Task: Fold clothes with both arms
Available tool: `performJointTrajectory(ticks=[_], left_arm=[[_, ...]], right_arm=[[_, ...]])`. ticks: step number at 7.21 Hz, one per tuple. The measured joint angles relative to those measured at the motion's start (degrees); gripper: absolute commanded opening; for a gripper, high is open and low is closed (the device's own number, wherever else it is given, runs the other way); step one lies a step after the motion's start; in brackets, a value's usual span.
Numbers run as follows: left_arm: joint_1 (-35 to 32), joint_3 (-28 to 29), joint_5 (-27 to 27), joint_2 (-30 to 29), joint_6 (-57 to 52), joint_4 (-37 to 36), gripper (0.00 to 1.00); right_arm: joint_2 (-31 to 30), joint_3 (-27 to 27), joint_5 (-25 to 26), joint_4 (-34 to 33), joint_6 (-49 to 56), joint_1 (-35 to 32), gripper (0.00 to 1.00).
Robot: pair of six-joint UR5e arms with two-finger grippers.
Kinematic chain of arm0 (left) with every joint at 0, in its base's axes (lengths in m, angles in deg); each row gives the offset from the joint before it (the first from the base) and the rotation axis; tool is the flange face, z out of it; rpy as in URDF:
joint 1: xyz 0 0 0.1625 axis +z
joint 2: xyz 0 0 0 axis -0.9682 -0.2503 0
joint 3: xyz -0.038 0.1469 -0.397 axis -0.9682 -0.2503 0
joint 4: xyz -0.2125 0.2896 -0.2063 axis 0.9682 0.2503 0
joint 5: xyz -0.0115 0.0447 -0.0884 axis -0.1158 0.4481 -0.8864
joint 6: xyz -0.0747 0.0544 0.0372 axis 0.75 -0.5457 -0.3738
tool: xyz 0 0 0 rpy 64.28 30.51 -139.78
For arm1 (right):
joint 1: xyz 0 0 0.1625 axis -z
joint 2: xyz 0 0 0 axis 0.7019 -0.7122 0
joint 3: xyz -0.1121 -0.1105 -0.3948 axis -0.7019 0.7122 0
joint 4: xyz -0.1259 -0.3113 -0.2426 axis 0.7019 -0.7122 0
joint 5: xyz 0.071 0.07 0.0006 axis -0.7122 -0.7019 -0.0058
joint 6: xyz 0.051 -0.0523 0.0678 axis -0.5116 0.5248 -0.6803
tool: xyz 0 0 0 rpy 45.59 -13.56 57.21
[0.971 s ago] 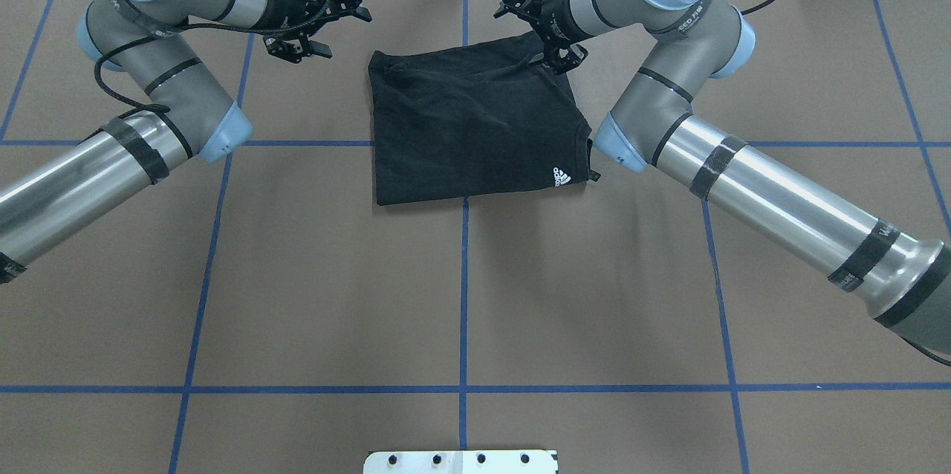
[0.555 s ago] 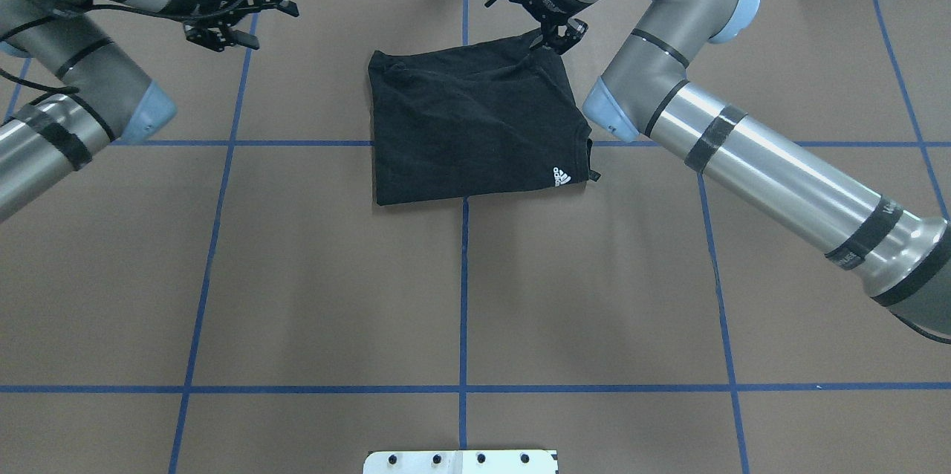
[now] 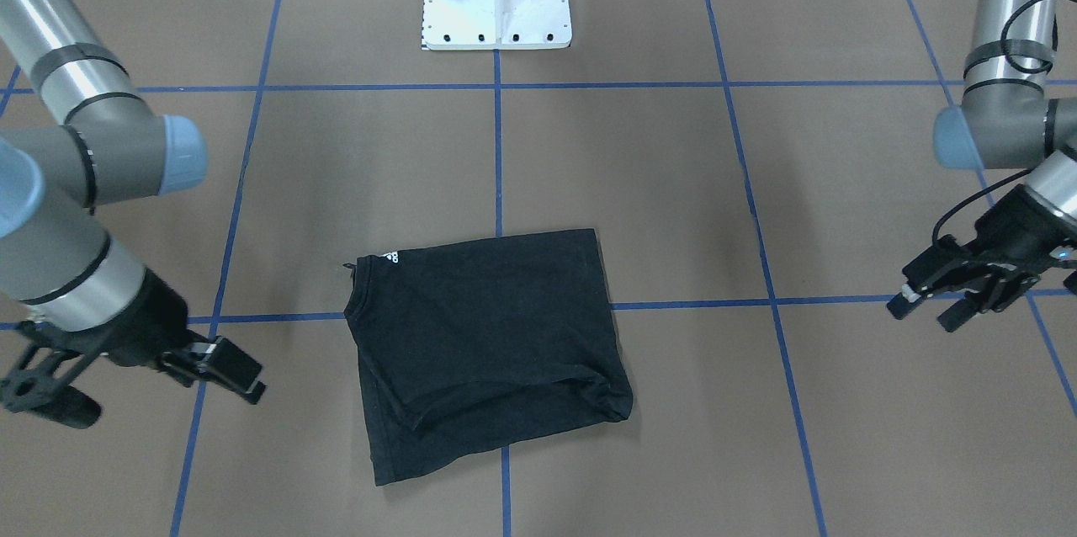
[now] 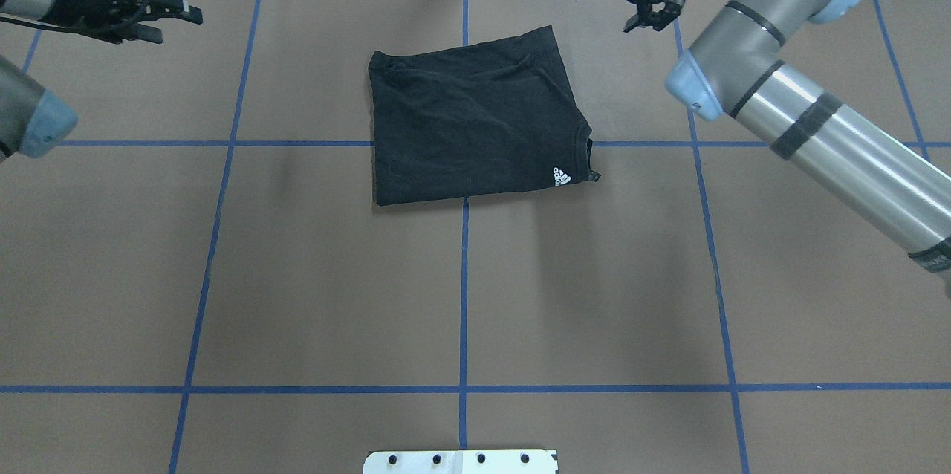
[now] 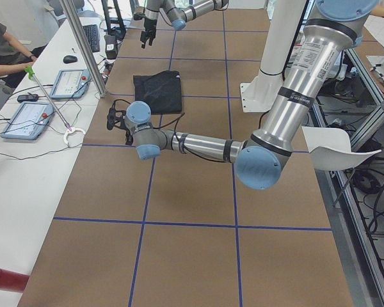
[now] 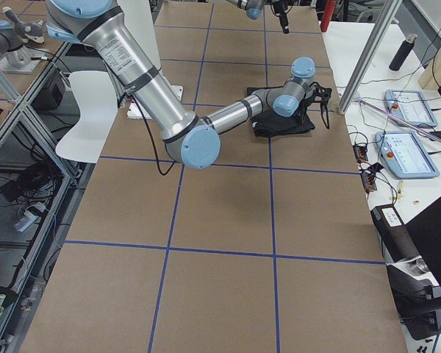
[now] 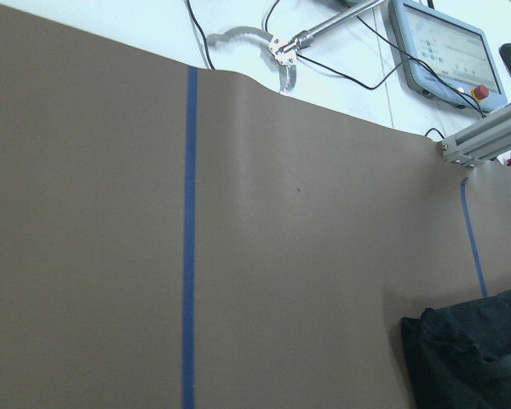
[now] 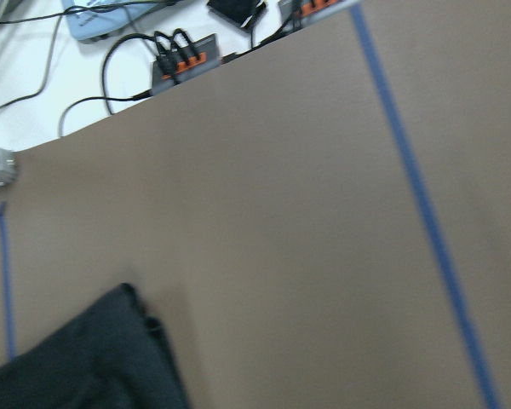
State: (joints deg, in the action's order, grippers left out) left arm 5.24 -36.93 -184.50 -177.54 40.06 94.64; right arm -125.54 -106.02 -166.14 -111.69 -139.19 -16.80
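Overhead, the brown table cover (image 4: 334, 273) is carrying the folded T-shirt (image 4: 468, 117) at far centre, its long axis lying left-right and its collar pointing to the robot's right. Front-facing, the left gripper (image 3: 921, 316) and right gripper (image 3: 168, 406) are hanging spread, empty, well apart from it.

T-shirt: the black T-shirt (image 5: 157, 93) lies folded on the brown tabletop (image 5: 192, 211), towards the far end.
Left arm: the left arm (image 5: 198, 144) is near and large, and the left gripper (image 5: 115, 118) is well off to the left of the shirt.
Right arm: the right arm (image 5: 192, 7) is far and small, and the right gripper (image 5: 146, 37) hangs beyond the shirt.
Side bench: two control tablets (image 5: 67, 83) and a person (image 5: 3, 45) are at the far left.
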Motion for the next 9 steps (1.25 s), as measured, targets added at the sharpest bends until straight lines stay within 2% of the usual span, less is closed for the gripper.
performJointTrajectory(ticks=[3,6,9], left_arm=[[-6.0,-1.1,0.7,7.1,-21.8,-2.7,1.0],[-11.9,-1.2,0.4,11.2,-41.1,-9.3,1.0],[-15.9,-1.5,0.0,14.5,-44.9,-10.5,1.0]], right_arm=[[-13.5,-2.3,-0.2,-1.6,26.7,-5.4,1.0],[-20.3,-2.3,-1.9,-8.8,51.1,-10.4,1.0],[-21.3,-2.4,-7.7,-10.2,56.4,-16.4,1.0]])
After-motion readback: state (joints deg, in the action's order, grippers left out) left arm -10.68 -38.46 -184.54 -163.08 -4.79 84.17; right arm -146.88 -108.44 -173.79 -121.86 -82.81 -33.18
